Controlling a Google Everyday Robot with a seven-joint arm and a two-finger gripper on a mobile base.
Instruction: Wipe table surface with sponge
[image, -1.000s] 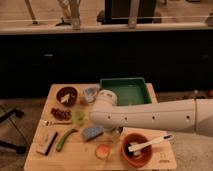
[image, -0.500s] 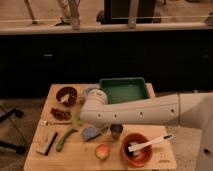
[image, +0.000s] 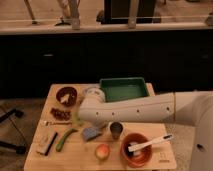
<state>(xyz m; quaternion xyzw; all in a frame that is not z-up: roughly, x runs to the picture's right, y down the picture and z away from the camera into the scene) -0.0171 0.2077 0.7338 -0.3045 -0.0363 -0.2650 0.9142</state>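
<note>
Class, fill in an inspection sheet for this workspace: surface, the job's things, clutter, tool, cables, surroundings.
surface: wooden table surface, crowded with items.
job's things: blue-grey sponge lying on the table, left of the metal cup.
clutter: green tray, dark bowl, orange bowl holding a white utensil, round fruit, green vegetable.
tool: tool at the end of the white arm, right over the sponge; contact not discernible.
cables: nothing seen.
surroundings: dark counter front behind the table.
</note>
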